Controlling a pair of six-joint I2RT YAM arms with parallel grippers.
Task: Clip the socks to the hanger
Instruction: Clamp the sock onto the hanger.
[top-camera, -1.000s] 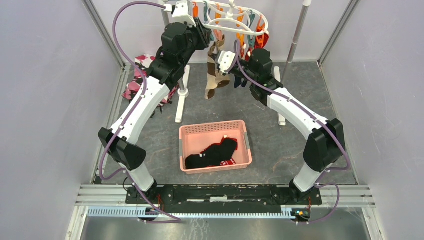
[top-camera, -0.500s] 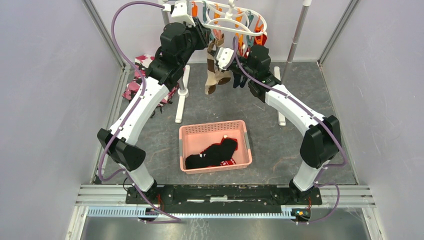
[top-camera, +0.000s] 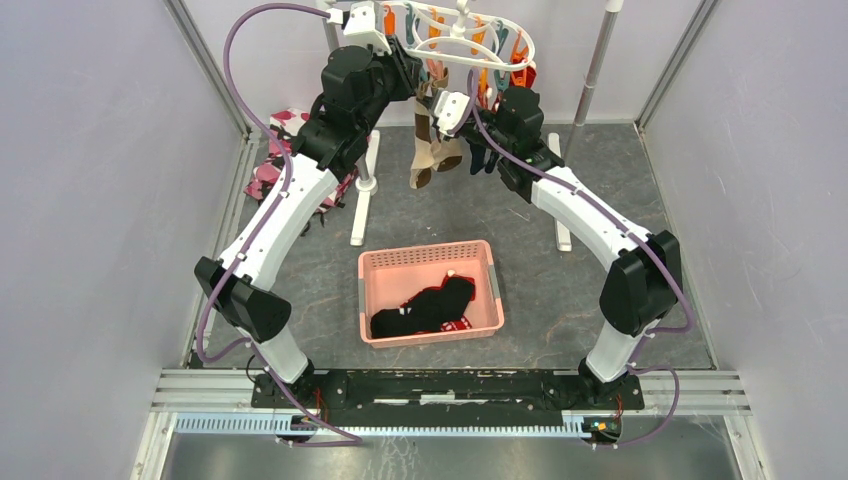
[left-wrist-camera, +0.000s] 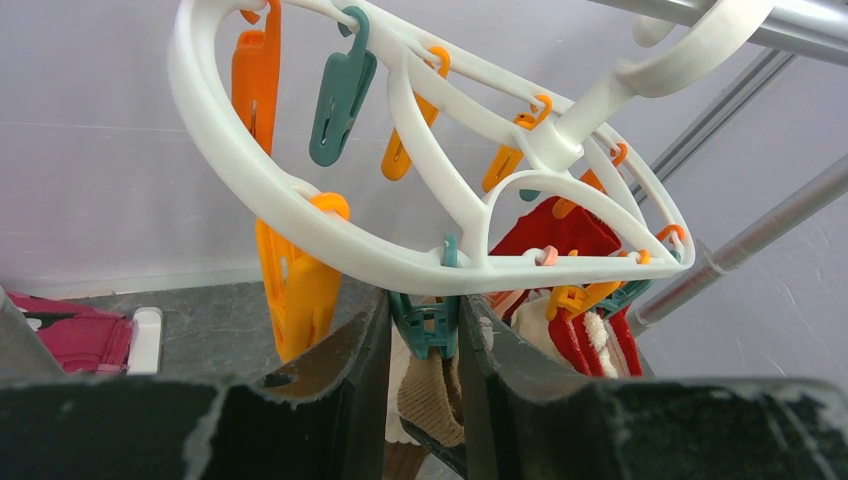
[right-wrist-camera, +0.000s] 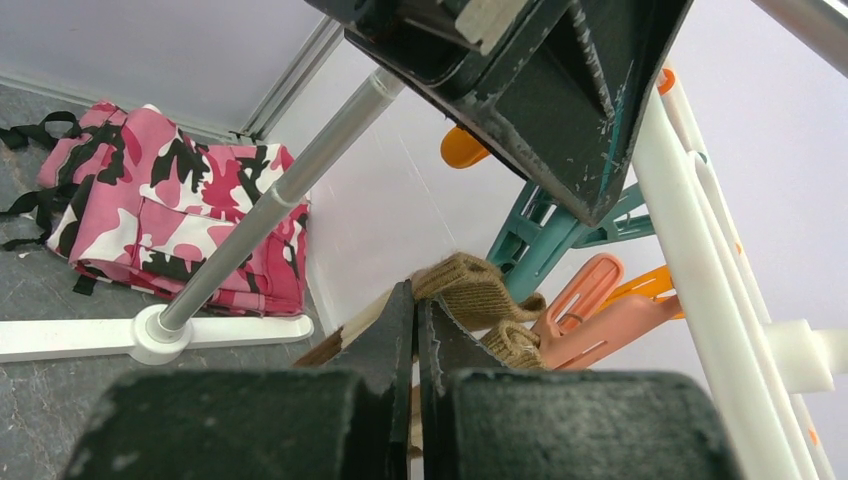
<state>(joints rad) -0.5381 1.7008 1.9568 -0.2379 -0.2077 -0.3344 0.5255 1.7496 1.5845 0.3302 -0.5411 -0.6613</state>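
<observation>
Up at the rear of the desk (top-camera: 600, 250), both arms meet under the white hanger (left-wrist-camera: 520, 272), which hangs from the grey rack pole (right-wrist-camera: 290, 190). The left gripper (left-wrist-camera: 423, 312) straddles one teal clip (left-wrist-camera: 426, 328) on the near rim, its fingers (left-wrist-camera: 345, 370) pressed against the clip's two sides, apparently squeezing it so that its mouth opens. Whether the mouth is open cannot be seen. The right gripper (right-wrist-camera: 416, 312) is clamped together on the cuff of a tan sock (right-wrist-camera: 478, 290), holding that edge up just below the same clip while the rest of the sock dangles toward the desk. The hold looks meant to feed the fabric into the clip from underneath. Other socks, red and pale, already hang from clips on the far side. Black socks (top-camera: 425, 308) lie in the pink basket (top-camera: 366, 300) in front of the arms, not yet hung. A camouflage cloth (top-camera: 272, 160) lies to the left.
</observation>
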